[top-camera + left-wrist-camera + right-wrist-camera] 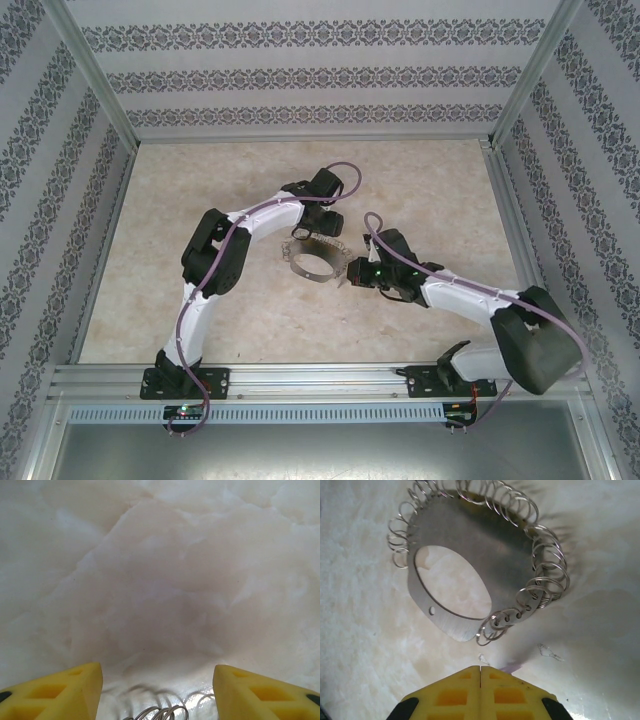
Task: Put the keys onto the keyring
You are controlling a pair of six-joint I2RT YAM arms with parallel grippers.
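Observation:
The keyring [485, 545] is a flat grey metal hoop lying on the pale table, its rim strung with many silvery wire loops. In the top view the keyring [305, 270] lies between both grippers. My right gripper [480, 669] is shut, its yellow tips just short of the hoop's near edge. A lilac sliver [512, 668], probably the key, peeks out by the right fingertip; I cannot tell whether it is held. My left gripper [157, 672] is open just above the table, with a few of the wire loops [160, 712] between its fingers [65, 690] at the bottom edge.
The pale marbled tabletop [169, 303] is fenced by aluminium rails [300, 375] at the front and patterned walls [310, 75] at the back and sides. Both arms [215, 260] reach in toward the middle. A small scuff [547, 651] marks the table near the right gripper.

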